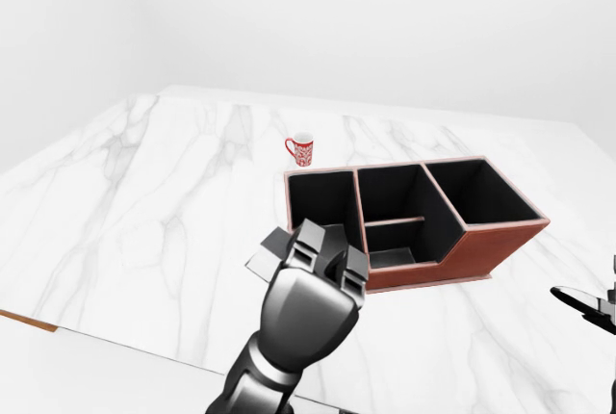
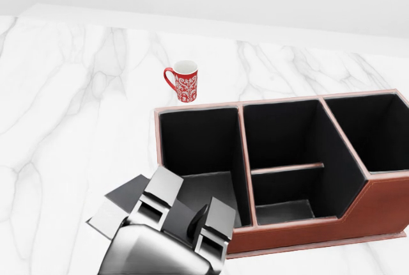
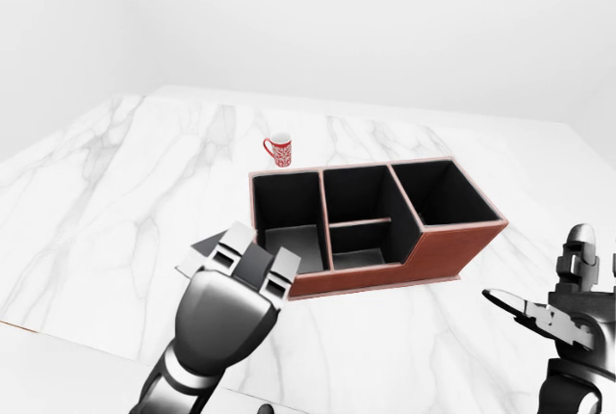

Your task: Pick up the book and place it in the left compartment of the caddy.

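The caddy [image 2: 198, 107] is red-brown leather with black lining and stands at the right of the head view. Its left compartment [image 2: 199, 150] holds nothing. The book [image 2: 120, 203] is a thin dark-grey slab, tilted, at the caddy's lower left corner. My left hand [image 2: 192, 208] is shut on the book, two silver fingers lying over its top; the thumb is hidden beneath. One fingertip overlaps the caddy's near wall. My right hand [image 3: 551, 297] hangs open low at the right of the right-eye view, away from the caddy and holding nothing.
A red-and-white patterned mug [image 2: 184, 82] stands just above the caddy's left compartment in the head view. The middle section has a low divider [image 2: 286, 168]. The white marble counter [image 1: 144, 202] ends in an edge [image 1: 29, 323] at lower left.
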You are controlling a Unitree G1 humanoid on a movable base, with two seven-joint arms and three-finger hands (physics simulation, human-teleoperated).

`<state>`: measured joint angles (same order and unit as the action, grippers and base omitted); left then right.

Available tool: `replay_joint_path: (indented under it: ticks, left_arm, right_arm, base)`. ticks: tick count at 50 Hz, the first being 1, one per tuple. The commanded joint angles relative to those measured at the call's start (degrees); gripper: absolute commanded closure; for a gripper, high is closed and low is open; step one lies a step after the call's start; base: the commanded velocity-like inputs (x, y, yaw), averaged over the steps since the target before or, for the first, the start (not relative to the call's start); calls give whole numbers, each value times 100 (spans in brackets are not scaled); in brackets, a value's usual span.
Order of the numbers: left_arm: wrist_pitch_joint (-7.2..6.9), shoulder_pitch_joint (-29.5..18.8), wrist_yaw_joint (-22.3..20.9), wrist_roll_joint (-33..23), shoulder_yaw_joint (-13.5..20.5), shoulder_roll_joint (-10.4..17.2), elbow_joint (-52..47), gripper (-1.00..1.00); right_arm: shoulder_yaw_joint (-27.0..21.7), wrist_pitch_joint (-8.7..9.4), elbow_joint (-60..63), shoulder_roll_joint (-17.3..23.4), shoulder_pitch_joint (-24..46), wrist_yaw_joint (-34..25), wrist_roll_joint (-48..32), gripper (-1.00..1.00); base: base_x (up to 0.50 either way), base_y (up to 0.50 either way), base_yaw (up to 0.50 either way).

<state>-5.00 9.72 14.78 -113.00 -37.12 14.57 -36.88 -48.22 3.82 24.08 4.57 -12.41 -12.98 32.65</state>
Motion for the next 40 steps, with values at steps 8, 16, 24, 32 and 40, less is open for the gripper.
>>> replay_joint_path:
  ticks: [8, 16, 24, 32, 40]
  left_arm:
    - [0, -1014, -546, 0, -283, -63, 236, 100]
    - [0, -1408, -861, 0, -342, -275, 625, 100]
    - [0, -1717, -1102, 0, -97, -663, 1182, 100]
    - [0, -1967, -1267, 0, -55, -833, 1270, 100]
    - [0, -2208, -1439, 0, 15, -918, 1354, 100]
  right_arm:
    - [-4, -1, -6, 3, 8, -5, -4, -100]
    - [0, -8, 1, 3, 2, -6, -10, -100]
    - [6, -21, -11, 1, 4, -16, -15, -100]
    - [11, -19, -12, -4, 4, -25, -21, -100]
    - [21, -19, -14, 2, 6, -19, -25, -100]
  base:
    - [0, 0, 0]
    - [0, 0, 0]
    - [0, 0, 0]
    - [0, 0, 0]
    - [0, 0, 0]
